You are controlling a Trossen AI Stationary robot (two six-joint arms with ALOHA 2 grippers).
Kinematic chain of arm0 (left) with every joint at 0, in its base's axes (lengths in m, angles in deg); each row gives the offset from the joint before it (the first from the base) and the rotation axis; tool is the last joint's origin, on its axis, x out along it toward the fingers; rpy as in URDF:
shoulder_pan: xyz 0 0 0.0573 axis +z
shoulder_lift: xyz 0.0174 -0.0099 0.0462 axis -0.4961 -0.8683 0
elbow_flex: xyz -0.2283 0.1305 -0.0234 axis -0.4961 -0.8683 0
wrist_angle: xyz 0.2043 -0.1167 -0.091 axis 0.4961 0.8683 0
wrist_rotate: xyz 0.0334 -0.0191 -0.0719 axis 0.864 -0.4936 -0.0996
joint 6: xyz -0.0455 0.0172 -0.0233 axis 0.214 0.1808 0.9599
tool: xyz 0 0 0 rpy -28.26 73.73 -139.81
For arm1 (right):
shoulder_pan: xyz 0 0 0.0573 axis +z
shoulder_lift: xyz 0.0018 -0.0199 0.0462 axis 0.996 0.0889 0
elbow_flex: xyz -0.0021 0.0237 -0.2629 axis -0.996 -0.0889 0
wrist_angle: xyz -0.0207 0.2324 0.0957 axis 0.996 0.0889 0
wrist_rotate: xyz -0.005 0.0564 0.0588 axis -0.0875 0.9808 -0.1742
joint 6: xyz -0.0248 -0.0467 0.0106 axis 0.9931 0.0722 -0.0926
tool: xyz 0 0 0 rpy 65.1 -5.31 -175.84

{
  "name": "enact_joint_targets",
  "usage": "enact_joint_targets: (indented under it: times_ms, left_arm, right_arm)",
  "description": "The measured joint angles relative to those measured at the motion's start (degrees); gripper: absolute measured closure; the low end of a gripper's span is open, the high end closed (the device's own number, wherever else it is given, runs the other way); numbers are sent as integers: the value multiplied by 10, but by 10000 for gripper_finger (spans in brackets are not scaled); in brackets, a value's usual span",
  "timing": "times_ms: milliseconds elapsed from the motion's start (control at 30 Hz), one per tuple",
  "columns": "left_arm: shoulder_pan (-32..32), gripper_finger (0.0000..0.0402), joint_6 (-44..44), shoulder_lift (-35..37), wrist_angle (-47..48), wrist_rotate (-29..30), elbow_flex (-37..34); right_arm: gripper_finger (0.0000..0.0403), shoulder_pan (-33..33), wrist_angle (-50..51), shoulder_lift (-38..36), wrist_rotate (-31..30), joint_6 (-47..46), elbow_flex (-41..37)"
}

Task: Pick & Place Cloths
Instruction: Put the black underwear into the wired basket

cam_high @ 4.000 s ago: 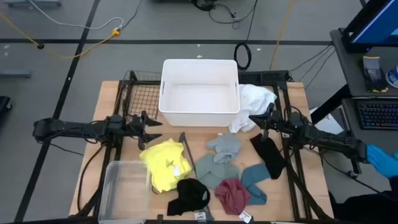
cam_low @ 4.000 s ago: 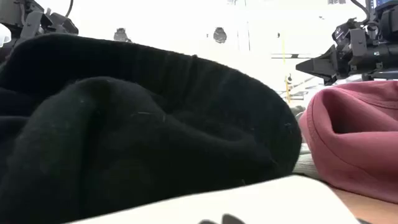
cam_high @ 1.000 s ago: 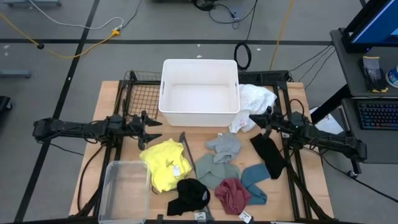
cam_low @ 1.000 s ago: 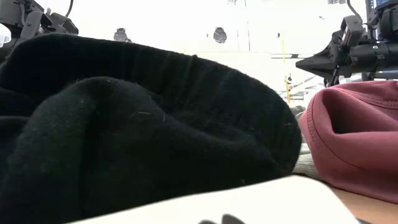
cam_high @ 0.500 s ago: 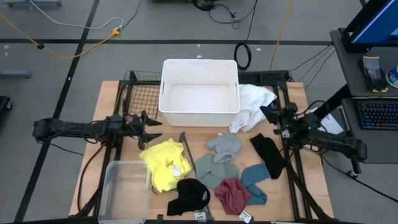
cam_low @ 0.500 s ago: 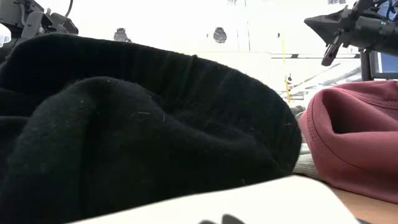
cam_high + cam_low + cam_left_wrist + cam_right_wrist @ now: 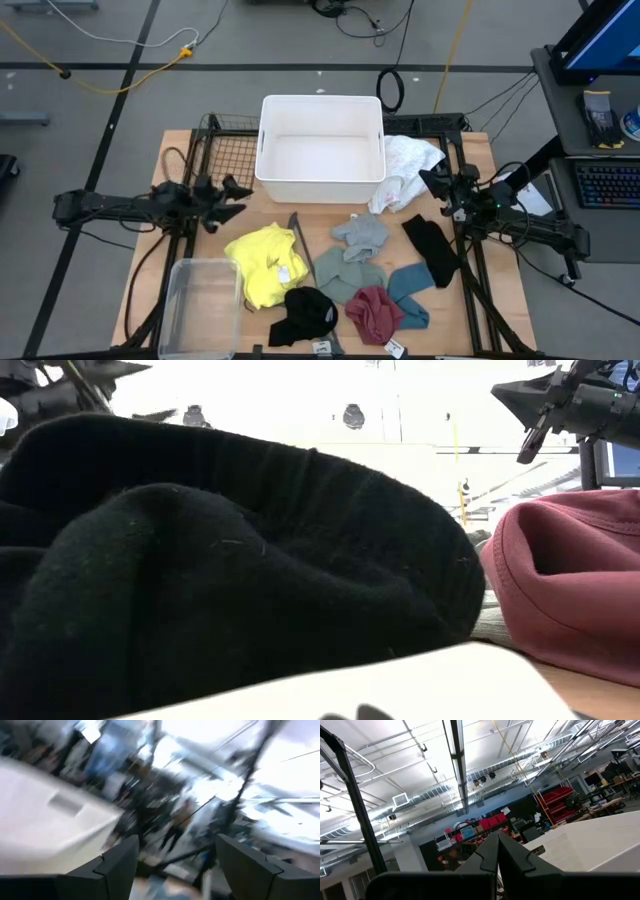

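Note:
Several cloths lie on the table's near half: yellow (image 7: 262, 262), grey (image 7: 362, 232), sage green (image 7: 348, 275), teal (image 7: 408, 290), maroon (image 7: 375, 312) and two black ones (image 7: 432, 248) (image 7: 305, 312). A white cloth (image 7: 408, 165) lies against the white bin's right wall. In the low view, the black cloth (image 7: 220, 580) and the maroon cloth (image 7: 570, 570) fill the front. My left gripper (image 7: 232, 195) (image 7: 175, 870) hangs open at the table's left, tipped upward. My right gripper (image 7: 428, 180) (image 7: 497, 842) (image 7: 500, 395) is shut and empty beside the white cloth, also pointing upward.
A white bin (image 7: 322, 150) stands at the far middle, with a wire basket (image 7: 228, 150) to its left. A clear container (image 7: 200, 300) sits at the near left corner. A thin dark hanger (image 7: 300, 245) lies between the yellow and sage green cloths.
My right gripper has tipped upward and risen, drawing back a little toward the table's right edge, then held still. My left gripper has since tipped upward too, rolling as it rose. Neither has opened or shut. The cloths have not moved.

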Motion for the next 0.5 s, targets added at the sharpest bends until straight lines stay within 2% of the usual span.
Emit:
enact_joint_targets:
  times_ms: [133, 233, 333, 500]
  left_arm:
    - [0, 133, 53, 0, -109, -48, 3]
    - [-6, 133, 49, -1, -109, -68, 26]
    - [-17, 133, 23, -15, -36, -68, 79]
    - [-35, 133, 8, -65, 197, -60, 210]
  right_arm:
    - [403, 0, 0, 0, 0, 0, 0]
    - [403, 0, 0, 0, 0, 0, 0]
    - [403, 0, 0, 0, 0, 0, 0]
    - [403, 0, 0, 0, 0, 0, 0]
